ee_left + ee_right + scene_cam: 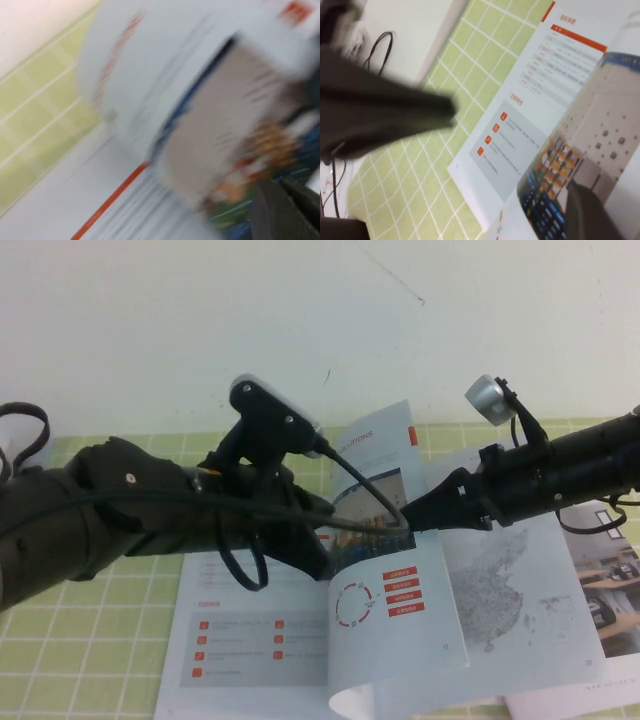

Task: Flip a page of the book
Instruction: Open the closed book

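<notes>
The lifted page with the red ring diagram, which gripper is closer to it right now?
Right. The right gripper is at the raised page's right edge, apparently holding it. The left gripper sits just left of the page, over the book's left side.

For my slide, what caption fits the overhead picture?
Right gripper lifts the page of the book on the green checked tablecloth, left gripper raised beside it.

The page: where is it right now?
High view: the page stands lifted over the middle of the book, between the left gripper on its left and the right gripper at its right edge, with the map page behind.
</notes>
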Available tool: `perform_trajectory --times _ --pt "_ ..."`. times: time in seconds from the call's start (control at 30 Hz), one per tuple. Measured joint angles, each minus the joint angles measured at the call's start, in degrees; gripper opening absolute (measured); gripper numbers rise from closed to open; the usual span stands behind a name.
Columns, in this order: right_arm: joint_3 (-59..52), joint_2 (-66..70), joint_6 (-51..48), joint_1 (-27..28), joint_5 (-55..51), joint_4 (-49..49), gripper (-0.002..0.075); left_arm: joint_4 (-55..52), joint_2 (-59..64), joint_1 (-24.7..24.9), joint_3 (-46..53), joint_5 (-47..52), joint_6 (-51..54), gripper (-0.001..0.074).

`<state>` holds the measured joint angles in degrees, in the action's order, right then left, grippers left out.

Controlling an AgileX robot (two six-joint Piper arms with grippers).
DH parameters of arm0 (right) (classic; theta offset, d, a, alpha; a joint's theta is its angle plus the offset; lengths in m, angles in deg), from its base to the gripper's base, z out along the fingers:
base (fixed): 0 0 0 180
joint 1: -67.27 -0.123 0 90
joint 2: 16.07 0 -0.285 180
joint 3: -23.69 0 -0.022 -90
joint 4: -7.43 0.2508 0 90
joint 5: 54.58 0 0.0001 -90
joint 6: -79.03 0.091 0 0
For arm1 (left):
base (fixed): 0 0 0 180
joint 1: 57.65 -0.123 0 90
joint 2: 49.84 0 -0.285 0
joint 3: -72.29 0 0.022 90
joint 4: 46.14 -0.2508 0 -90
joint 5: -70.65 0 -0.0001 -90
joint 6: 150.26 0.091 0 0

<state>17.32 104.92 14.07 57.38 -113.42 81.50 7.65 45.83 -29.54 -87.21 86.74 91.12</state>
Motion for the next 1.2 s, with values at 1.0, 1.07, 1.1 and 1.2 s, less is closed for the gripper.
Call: perform_trajectory --times 1.0,1.07,1.1,1.2 --pt "0.0 0.3 -2.6 0.0 0.0 0.1 0.0093 -1.0 19.1 34.7 -0.7 -36.9 26.0 -0.0004" --pt "0.0 0.3 -2.6 0.0 -0.1 0.1 0.0094 3.1 20.3 34.7 -0.7 -38.4 31.0 -0.0004" --pt "0.0 0.3 -2.6 0.0 -0.3 0.1 0.0099 5.0 20.6 34.7 -0.7 -38.7 33.7 -0.0004" --pt "0.0 0.3 -2.9 0.0 -0.8 0.1 0.0176 10.8 20.9 34.7 -0.7 -39.6 39.6 -0.0004"
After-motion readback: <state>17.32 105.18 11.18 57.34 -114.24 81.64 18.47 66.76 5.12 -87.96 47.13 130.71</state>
